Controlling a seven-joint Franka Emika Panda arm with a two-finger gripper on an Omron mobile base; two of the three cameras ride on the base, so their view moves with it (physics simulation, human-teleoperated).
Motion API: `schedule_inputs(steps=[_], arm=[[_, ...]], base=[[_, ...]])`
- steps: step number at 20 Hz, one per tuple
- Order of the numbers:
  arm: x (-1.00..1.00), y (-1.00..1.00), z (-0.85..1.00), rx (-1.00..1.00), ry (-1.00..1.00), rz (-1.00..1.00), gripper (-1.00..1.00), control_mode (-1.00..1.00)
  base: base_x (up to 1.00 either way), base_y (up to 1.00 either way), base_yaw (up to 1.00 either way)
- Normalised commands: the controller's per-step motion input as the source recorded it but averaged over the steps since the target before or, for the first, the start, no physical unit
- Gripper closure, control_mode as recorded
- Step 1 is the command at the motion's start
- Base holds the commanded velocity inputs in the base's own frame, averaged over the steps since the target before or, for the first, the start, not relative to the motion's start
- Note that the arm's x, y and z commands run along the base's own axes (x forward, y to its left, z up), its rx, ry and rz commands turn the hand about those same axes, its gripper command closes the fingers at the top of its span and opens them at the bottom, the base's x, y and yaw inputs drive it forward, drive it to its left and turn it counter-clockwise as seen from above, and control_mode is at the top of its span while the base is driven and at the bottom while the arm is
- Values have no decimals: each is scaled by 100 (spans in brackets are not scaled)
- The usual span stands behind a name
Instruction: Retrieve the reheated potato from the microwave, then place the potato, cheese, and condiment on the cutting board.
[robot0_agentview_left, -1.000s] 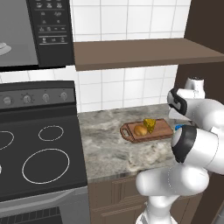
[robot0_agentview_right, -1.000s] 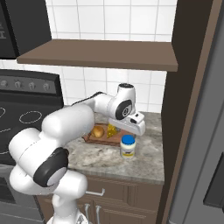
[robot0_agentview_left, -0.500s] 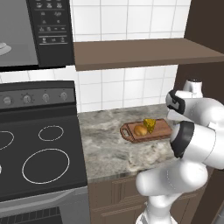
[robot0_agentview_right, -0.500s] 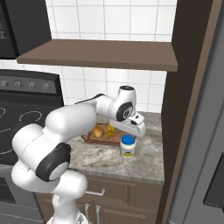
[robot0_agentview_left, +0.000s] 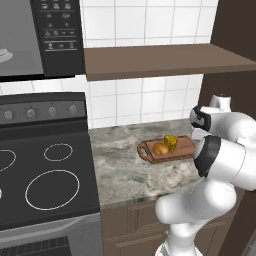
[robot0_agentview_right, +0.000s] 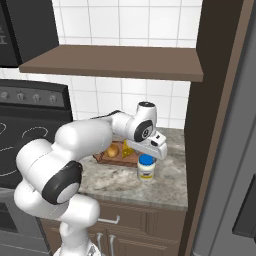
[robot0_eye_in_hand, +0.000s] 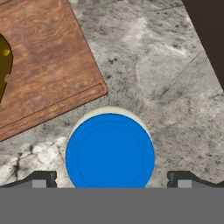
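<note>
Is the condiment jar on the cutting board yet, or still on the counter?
Still on the counter. The condiment jar stands upright beside the cutting board, its blue lid clear of the board's edge.

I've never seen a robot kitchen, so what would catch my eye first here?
Probably the big white arm bent over the marble counter, its open jaws poised above a blue-lidded jar. Just beside it, a wooden cutting board already carries a potato and a yellow cheese wedge.
</note>
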Motion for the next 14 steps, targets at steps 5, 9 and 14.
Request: schedule_inputs(steps=[5,9,14], arm=[[0,0,-13,0,0,0,-100,-100],[0,-1,-9,0,0,0,-100,-100],[1,-2,-9,0,0,0,-100,-100]], base=[[0,0,0],[0,0,0],[0,0,0]])
